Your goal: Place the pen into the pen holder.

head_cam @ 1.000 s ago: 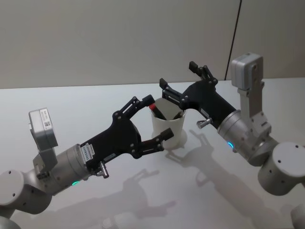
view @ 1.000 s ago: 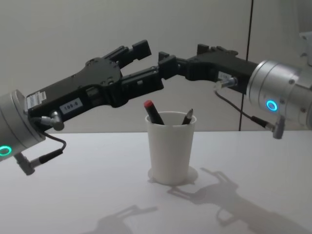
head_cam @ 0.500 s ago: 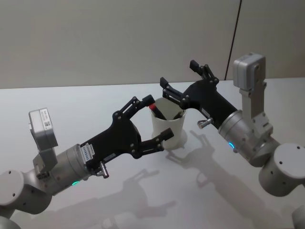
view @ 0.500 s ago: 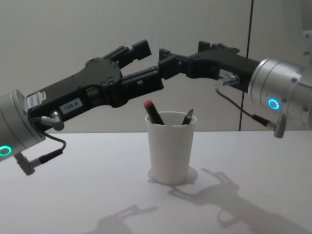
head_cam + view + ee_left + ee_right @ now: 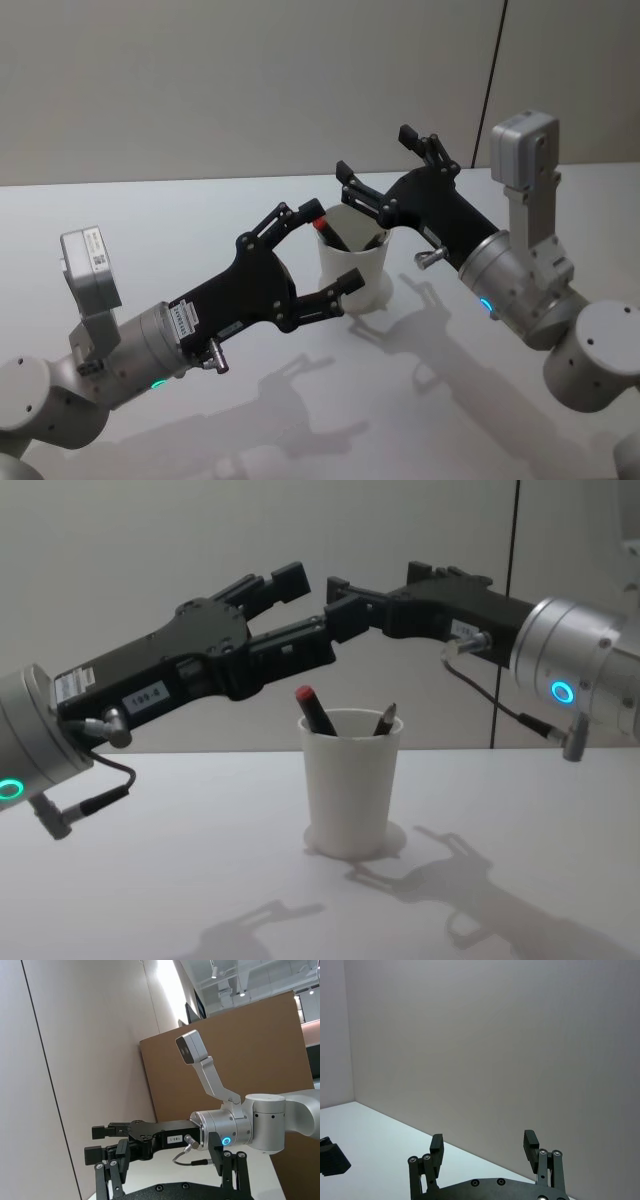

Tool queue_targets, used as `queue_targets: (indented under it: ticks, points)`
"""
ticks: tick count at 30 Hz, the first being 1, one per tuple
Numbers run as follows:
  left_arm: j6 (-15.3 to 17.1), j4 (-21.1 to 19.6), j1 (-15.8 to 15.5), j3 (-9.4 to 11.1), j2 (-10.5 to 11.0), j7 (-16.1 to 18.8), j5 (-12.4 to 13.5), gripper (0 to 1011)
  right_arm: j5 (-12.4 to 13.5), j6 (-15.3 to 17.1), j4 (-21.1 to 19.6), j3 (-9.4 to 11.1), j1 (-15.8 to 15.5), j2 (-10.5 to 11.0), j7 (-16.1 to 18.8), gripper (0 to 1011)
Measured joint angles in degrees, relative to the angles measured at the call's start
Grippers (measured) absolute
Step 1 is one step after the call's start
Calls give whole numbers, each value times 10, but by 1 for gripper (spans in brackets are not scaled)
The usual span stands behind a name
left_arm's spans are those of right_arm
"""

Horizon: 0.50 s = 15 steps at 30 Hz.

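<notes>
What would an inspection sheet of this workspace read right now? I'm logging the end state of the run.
Surface: white table, bare around the cup.
Job's things: pen holder upright; red-capped pen and a dark pen stand inside.
Clutter: nothing seen.
Grippers: left gripper open, above and left of the cup; right gripper open, above it, empty.
Cables: short leads at both wrists.
Surroundings: plain grey wall.

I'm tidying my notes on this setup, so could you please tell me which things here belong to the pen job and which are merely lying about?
Belonging to the job:
- pen holder, white cup on the table
- red-capped pen standing in it
- left claw and right claw, both open above the cup

Lying about:
- dark pen, also in the cup
- table
</notes>
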Motion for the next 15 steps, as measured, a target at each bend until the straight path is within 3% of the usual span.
queue_targets:
  ticks: [15]
  points:
    - [0, 0, 0, 0, 0, 0, 0, 1004, 0, -1, -1, 0, -1, 0, 0, 1001]
